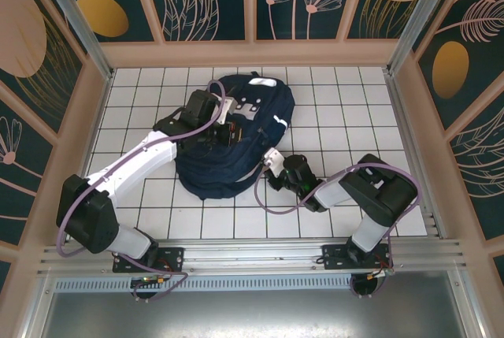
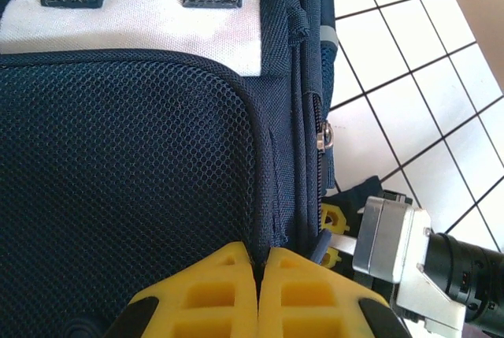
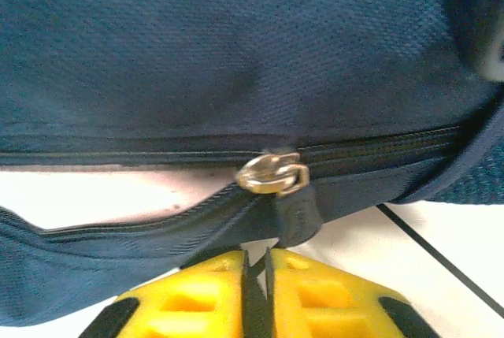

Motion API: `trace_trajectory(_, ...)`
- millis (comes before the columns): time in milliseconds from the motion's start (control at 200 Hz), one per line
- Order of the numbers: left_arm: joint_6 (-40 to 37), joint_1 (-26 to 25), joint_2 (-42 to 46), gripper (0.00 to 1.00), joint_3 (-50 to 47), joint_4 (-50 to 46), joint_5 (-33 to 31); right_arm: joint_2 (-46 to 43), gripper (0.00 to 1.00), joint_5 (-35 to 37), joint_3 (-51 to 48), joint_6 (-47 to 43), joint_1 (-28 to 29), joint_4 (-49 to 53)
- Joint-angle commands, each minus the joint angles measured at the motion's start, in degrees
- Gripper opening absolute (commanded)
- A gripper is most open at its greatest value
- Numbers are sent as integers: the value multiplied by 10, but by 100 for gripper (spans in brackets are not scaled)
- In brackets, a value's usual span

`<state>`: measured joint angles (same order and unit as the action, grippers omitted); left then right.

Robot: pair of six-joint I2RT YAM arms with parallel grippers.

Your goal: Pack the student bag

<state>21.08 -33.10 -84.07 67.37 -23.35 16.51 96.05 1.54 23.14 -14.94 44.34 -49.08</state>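
Note:
The student bag [image 1: 236,145], dark navy with white buckle patches, lies in the middle of the tiled table. My left gripper [image 1: 224,131] rests on top of it; in the left wrist view the yellow jaws [image 2: 260,263] are shut on a fabric ridge beside the mesh pocket [image 2: 118,188]. My right gripper [image 1: 266,169] is at the bag's right side. In the right wrist view its jaws [image 3: 256,263] are just below the dark pull tab [image 3: 295,213] hanging from the brass zipper slider [image 3: 272,174]. Left of the slider the zipper gapes, showing a pale interior [image 3: 110,192].
White tiled table [image 1: 346,109] surrounds the bag, with free room at back and right. Patterned wall panels [image 1: 71,78] close in three sides. An aluminium rail [image 1: 252,253] runs along the near edge by the arm bases.

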Motion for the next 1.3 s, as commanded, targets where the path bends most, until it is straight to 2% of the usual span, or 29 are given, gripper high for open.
trace_trajectory(0,-5,-3,41,0,-1,9,26,-8,21,11,15,-6,-2,1)
trace_trajectory(110,0,-3,45,0,-11,14,35,-5,25,-2,21,-6,-1,-1)
trace_trajectory(210,5,-2,46,0,-21,24,37,-6,24,-4,33,-4,3,3)
trace_trajectory(345,16,-3,40,0,-26,39,35,-19,14,-43,38,-9,18,11)
trace_trajectory(485,31,-3,24,0,-18,57,31,-28,0,-41,35,-13,30,38)
trace_trajectory(871,67,-3,-16,0,-2,97,46,-64,0,-9,-12,-16,76,49)
trace_trajectory(1136,79,-3,-38,0,3,110,52,-71,0,7,-44,-3,122,13)
trace_trajectory(1296,72,-2,-33,0,1,102,49,-101,0,44,-76,37,113,7)
